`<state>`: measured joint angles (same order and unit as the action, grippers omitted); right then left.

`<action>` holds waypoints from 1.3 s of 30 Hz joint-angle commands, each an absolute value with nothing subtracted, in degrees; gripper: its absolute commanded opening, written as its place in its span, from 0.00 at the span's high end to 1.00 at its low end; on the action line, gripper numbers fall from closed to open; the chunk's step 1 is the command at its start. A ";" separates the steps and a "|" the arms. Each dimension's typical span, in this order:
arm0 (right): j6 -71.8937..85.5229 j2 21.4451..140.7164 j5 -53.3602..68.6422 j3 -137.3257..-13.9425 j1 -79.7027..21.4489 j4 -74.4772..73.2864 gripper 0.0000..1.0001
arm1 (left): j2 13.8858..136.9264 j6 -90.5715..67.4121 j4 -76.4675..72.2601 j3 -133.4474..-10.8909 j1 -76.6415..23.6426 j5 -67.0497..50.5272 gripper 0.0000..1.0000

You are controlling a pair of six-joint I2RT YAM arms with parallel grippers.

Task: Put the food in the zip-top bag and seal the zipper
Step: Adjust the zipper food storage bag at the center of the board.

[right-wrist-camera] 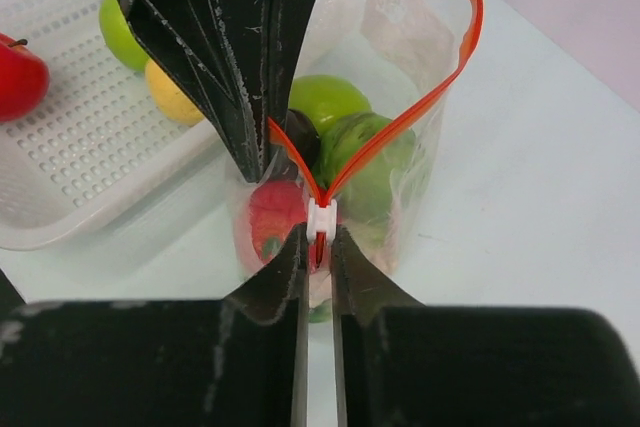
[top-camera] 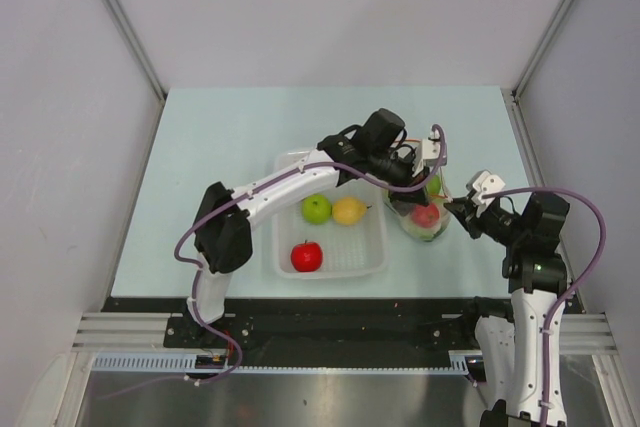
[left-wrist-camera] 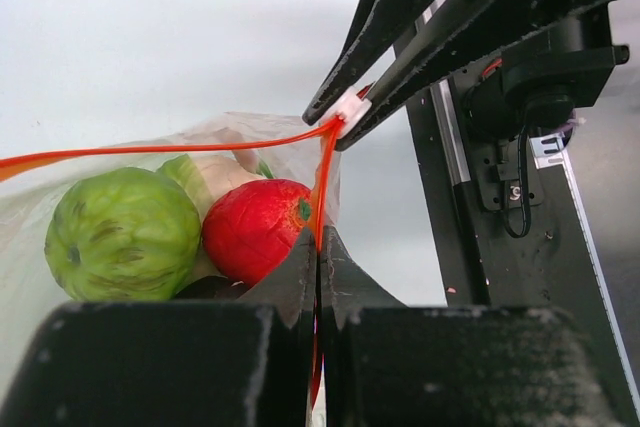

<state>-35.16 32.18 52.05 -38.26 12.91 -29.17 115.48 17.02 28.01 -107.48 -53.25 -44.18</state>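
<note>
The clear zip-top bag (top-camera: 425, 215) stands upright to the right of the basket. It holds a green fruit (left-wrist-camera: 122, 233), a red fruit (left-wrist-camera: 255, 227), a dark lump (right-wrist-camera: 300, 137) and pale cabbage. The red zipper (right-wrist-camera: 465, 37) gapes in a loop at the mouth. My left gripper (left-wrist-camera: 319, 242) is shut on the red strip at the bag's near corner. My right gripper (right-wrist-camera: 318, 242) is closed on the strip right at the white slider (right-wrist-camera: 319, 217), and the slider (left-wrist-camera: 347, 109) is pinched between its fingertips in the left wrist view. A green apple (top-camera: 317, 209), a lemon (top-camera: 349, 210) and a red apple (top-camera: 306, 256) lie in the basket.
The white perforated basket (top-camera: 290, 162) sits mid-table, left of the bag, and my left arm crosses over its far corner. Grey walls close in the table on both sides and at the back. My right arm's base stands at the near right edge.
</note>
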 commanded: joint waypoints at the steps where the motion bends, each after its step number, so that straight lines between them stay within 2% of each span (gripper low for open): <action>1: -39.71 31.91 53.88 -37.97 13.18 -28.56 0.93 | 112.41 16.00 26.20 -109.86 -52.47 -47.55 1.00; 3: -40.95 31.64 54.23 -37.97 13.27 -30.14 0.91 | 112.50 14.68 25.58 -110.04 -51.94 -47.90 1.00; 7: -40.44 31.90 53.97 -37.00 13.18 -29.98 0.53 | 112.50 14.85 25.31 -110.21 -51.86 -48.86 1.00; 10: -38.15 32.25 52.38 -36.04 13.27 -26.55 0.43 | 112.41 14.94 25.49 -110.21 -51.86 -49.13 1.00; 12: -37.36 32.78 52.29 -35.86 13.27 -24.88 0.45 | 112.33 15.20 26.10 -110.13 -51.86 -49.48 1.00; 15: -36.56 33.40 53.35 -35.60 13.27 -22.77 0.54 | 112.24 15.47 26.37 -110.04 -51.86 -49.83 1.00; 17: -36.04 33.66 54.22 -35.25 13.27 -21.11 0.64 | 112.41 15.38 26.54 -110.04 -51.86 -49.92 1.00; 21: -34.89 33.84 56.07 -34.81 13.27 -18.63 0.68 | 113.11 14.68 27.15 -111.18 -51.86 -50.01 1.00; 25: -37.52 33.84 56.60 -34.89 13.27 -19.86 0.86 | 113.82 13.54 27.33 -112.59 -51.86 -50.45 1.00; 27: -38.40 33.58 56.95 -34.89 13.27 -21.00 0.92 | 113.91 13.27 27.33 -112.94 -51.77 -50.45 1.00; 28: -38.67 33.14 57.04 -34.81 13.27 -21.44 0.99 | 113.82 13.36 27.33 -113.11 -51.77 -50.19 0.98; 30: -38.67 32.78 57.22 -34.89 13.27 -21.71 1.00 | 113.47 14.41 27.60 -113.12 -51.68 -49.49 0.94; 31: -38.85 32.52 57.22 -34.89 13.27 -22.06 1.00 | 113.29 15.02 27.95 -113.12 -51.68 -48.79 0.90; 32: -39.20 32.43 57.13 -34.81 13.27 -22.23 1.00 | 113.03 15.90 28.56 -113.03 -51.68 -47.13 0.74; 34: -40.16 31.91 57.04 -34.80 13.36 -23.37 1.00 | 111.10 19.15 28.65 -112.07 -51.16 -45.71 0.62; 35: -40.08 31.90 57.22 -34.80 13.45 -23.47 1.00 | 110.14 20.03 26.56 -111.10 -50.89 -44.05 0.52; 37: -39.99 31.64 57.57 -34.89 13.54 -23.90 1.00 | 105.92 24.33 23.22 -108.12 -50.80 -42.20 0.43; 38: -40.08 31.29 57.83 -34.81 13.54 -24.17 1.00 | 104.43 26.17 19.98 -104.89 -50.97 -41.75 0.36; 39: -39.82 31.12 57.92 -34.80 13.54 -24.17 1.00 | 103.28 30.45 18.82 -103.46 -51.15 -41.23 0.33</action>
